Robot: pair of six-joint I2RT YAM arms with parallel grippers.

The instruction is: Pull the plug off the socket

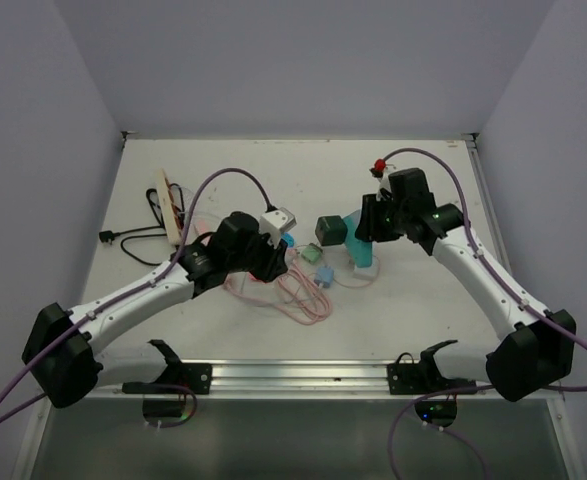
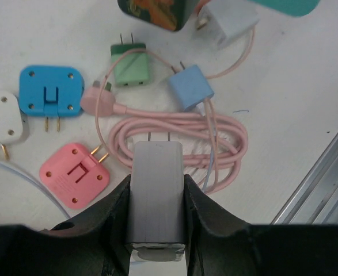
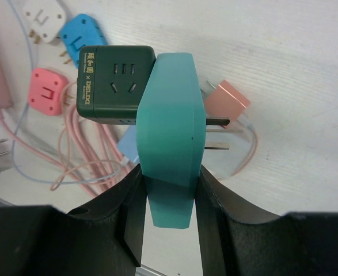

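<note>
**A:** Which step is in hand?

**B:** The pull itself looks finished to me. The grey plug (image 2: 156,164) shows 2 bare prongs, in nothing. From above it sits near the middle of the table (image 1: 423,320), just left of the dark green socket cube (image 3: 114,80), with a clear gap between them.

**A:** And the left gripper (image 2: 156,192)?

**B:** Clenched on the grey plug, 1 finger on each flat side, prongs pointing away from the wrist. It holds the plug over the coiled pink cable (image 2: 180,123); I cannot tell whether they touch.

**A:** The right gripper (image 3: 170,190)?

**B:** Clamped narrowly on a teal piece (image 3: 170,115) that lies against the cube's side. Whether the 2 are joined I cannot tell.

**A:** What does the next move call for?

**B:** In my judgement, setting the plug down and letting go. The blue adapter (image 2: 49,91) and pink adapter (image 2: 75,174) crowd the surface beneath, with the cable beside them. The left arm would want a bare patch toward the near edge, then a clean release. The right one need only hold steady.
</note>
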